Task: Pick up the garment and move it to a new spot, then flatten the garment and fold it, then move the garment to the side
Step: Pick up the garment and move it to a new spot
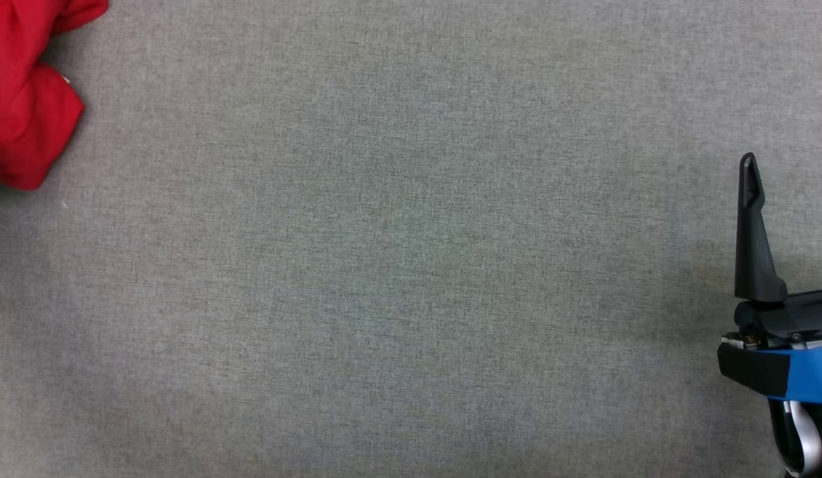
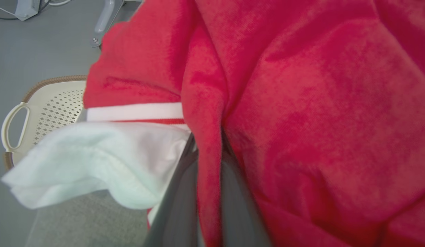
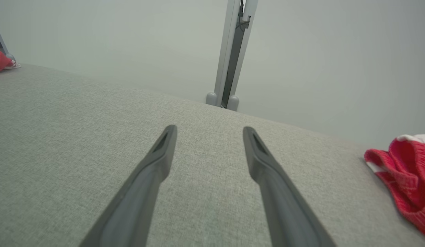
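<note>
The garment (image 1: 26, 93) is a crumpled red cloth at the far left edge of the grey table (image 1: 411, 265) in the head view. Up close in the left wrist view, the garment (image 2: 319, 120) shows red folds and a white band. My left gripper (image 2: 208, 144) is shut on a red fold, pinched between its two dark fingers (image 2: 178, 199). My right gripper (image 1: 789, 156) stands open at the table's right edge. Nothing lies between the fingers of my right gripper (image 3: 208, 132), which hover over bare cloth.
A cream perforated basket (image 2: 44, 103) with a handle sits on the floor past the table's edge, partly under a white cloth (image 2: 95, 161). Another red knit piece (image 3: 408, 178) with white trim lies right of my right gripper. A grey post (image 3: 231, 51) stands behind the table.
</note>
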